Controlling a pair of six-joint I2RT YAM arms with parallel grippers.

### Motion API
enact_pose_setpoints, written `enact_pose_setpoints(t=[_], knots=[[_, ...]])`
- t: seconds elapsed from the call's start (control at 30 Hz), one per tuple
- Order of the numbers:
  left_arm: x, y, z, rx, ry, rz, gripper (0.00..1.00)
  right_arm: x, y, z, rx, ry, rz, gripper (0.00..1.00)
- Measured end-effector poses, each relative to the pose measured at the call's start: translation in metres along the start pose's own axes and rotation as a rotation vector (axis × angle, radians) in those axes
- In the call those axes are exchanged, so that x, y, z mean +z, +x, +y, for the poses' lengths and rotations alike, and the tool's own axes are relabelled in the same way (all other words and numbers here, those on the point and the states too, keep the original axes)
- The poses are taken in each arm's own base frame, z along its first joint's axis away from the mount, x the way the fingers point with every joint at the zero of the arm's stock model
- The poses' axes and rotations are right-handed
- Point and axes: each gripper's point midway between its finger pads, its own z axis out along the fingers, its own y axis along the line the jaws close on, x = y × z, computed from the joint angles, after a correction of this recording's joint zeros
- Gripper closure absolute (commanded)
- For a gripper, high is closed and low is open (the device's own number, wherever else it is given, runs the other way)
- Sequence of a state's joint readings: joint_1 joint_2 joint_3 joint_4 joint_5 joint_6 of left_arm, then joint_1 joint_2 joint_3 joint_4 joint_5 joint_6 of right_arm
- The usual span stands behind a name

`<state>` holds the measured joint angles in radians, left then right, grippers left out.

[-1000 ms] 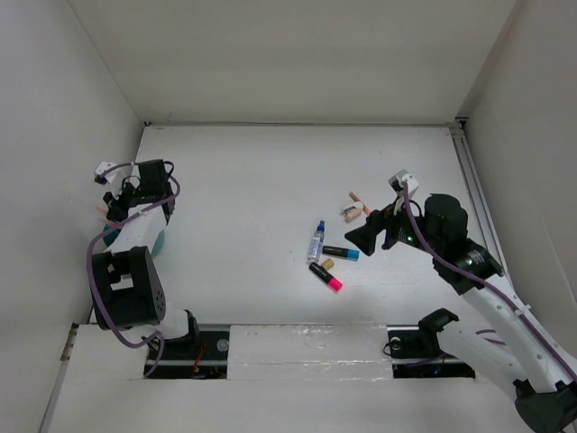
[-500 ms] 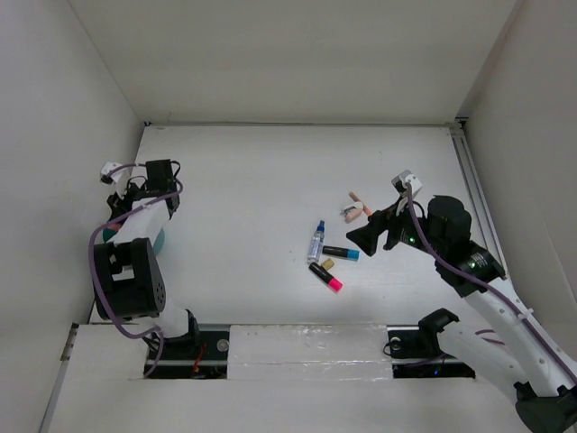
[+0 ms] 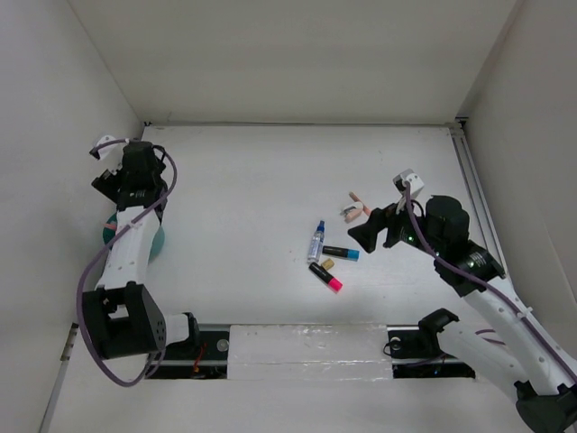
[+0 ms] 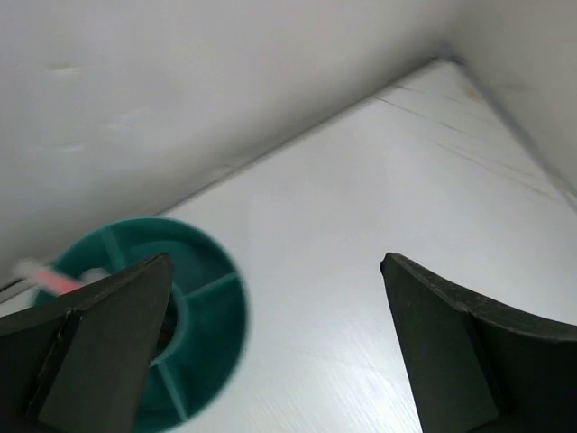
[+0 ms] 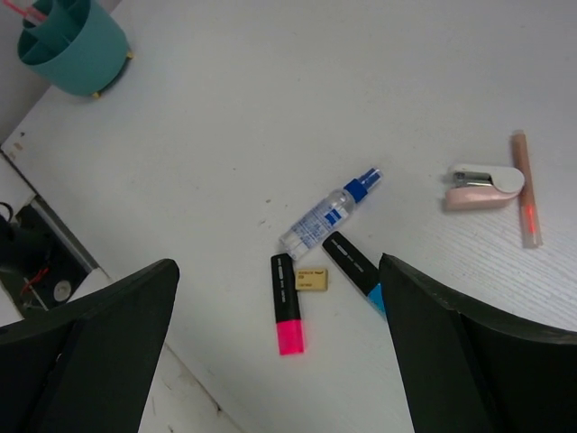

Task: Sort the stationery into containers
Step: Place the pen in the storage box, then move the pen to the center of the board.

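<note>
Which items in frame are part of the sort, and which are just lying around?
Job:
teal organizer, pink pen sticking out of it, clear blue-capped bottle, black marker with blue end, black marker with pink end, tan eraser, pink stapler, thin pink pen

Not job (rig only):
base rail, enclosure wall

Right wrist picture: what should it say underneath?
Open right hand above pink-ended marker, blue-ended marker, tan eraser, blue-capped bottle; teal organizer in the corner.
</note>
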<state>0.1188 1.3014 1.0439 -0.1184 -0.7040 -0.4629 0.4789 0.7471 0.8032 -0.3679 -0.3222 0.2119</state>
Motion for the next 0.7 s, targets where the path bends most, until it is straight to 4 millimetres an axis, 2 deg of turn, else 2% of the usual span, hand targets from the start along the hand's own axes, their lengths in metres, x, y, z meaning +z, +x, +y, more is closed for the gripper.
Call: enact_pose_setpoints(t=[0.1,0.17,0.27,0.37,0.5,0.6,0.7], knots=[[-0.024,-0.004,-0.04,-0.014,0.256,0.048,0.01,-0.004,-0.001,-0.014,0.0,0.086,-0.008,0.0],[-0.053,-0.003,-0.074,0.009,0.434,0.065,0.01,-0.011,-0.003,-0.023,0.001,0.15,-0.021,0.0],[-0.118,0.021,-0.133,0.105,0.707,0.121,0.01,-0.024,-0.014,-0.032,0.004,0.232,-0.06,0.0],[-0.179,0.056,-0.169,0.203,0.916,0.19,0.01,-0.028,-0.023,-0.04,0.021,0.293,-0.089,0.0],[-0.23,0.099,-0.185,0.305,1.089,0.298,0.01,-0.011,-0.011,-0.058,0.058,0.364,-0.03,0.0],[-0.241,0.112,-0.186,0.317,1.128,0.374,0.01,0.004,0.004,-0.075,0.091,0.424,0.023,0.0],[-0.25,0.11,-0.189,0.306,1.153,0.425,0.01,0.023,0.031,-0.107,0.137,0.513,0.129,0.08]])
